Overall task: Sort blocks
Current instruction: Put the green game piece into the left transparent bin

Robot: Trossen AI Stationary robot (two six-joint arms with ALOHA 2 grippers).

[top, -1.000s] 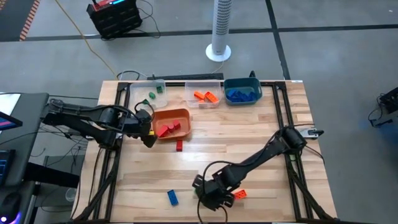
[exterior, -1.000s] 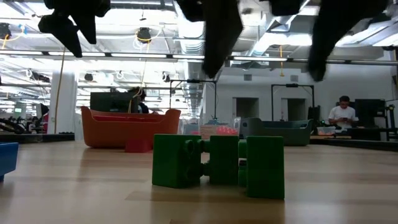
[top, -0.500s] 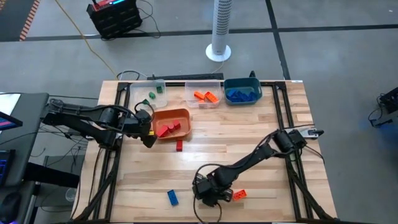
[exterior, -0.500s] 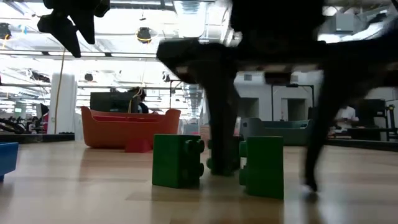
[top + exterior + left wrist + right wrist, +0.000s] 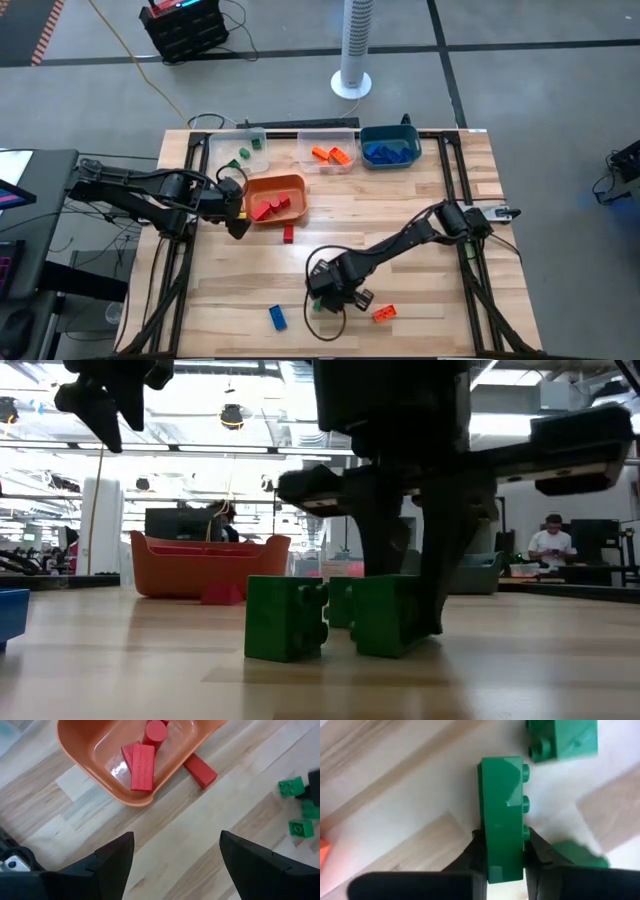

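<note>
1. Right gripper (image 5: 500, 851) clenched on a green block (image 5: 502, 817), near centre, apparently for lifting.
2. Left gripper (image 5: 172, 852) released, beside the far-left orange bin (image 5: 290, 185) holding red blocks (image 5: 142, 765).

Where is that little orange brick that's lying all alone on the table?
In the high view, the orange brick lies near the table's front edge, just right of the right gripper, which is closed on a green brick.

A long green block (image 5: 501, 817) stands on edge near the desk's front, studs sideways, two smaller green blocks (image 5: 565, 737) beside it. An orange block (image 5: 384, 313) and a blue block (image 5: 277, 317) lie apart; a red block (image 5: 288, 234) sits mid-desk.
</note>
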